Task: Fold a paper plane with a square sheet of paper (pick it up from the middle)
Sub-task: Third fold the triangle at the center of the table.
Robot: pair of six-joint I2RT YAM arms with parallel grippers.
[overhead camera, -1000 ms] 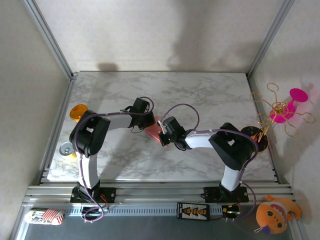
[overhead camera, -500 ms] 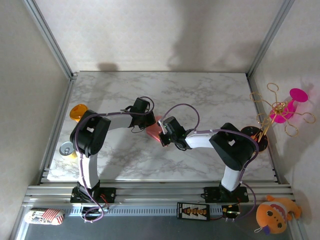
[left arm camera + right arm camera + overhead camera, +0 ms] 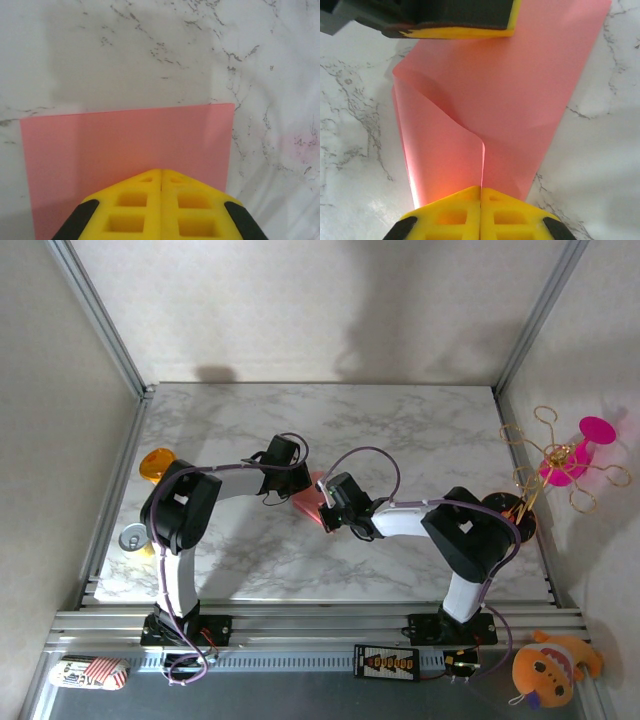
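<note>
The square sheet of paper (image 3: 306, 501) lies near the middle of the marble table (image 3: 420, 425). My right pincer (image 3: 481, 189) is pressed together on a flap of the sheet that curls up off the table, so it pinches the paper. My left pincer (image 3: 161, 172) is pressed together too, with its yellow tips on the sheet. I cannot tell if it grips the paper.

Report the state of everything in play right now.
square sheet of paper: lying on the table, one side curled up into a loose fold, not creased flat.
left end effector: shut, tips down on the paper.
right end effector: shut on the raised fold at the near end.
</note>
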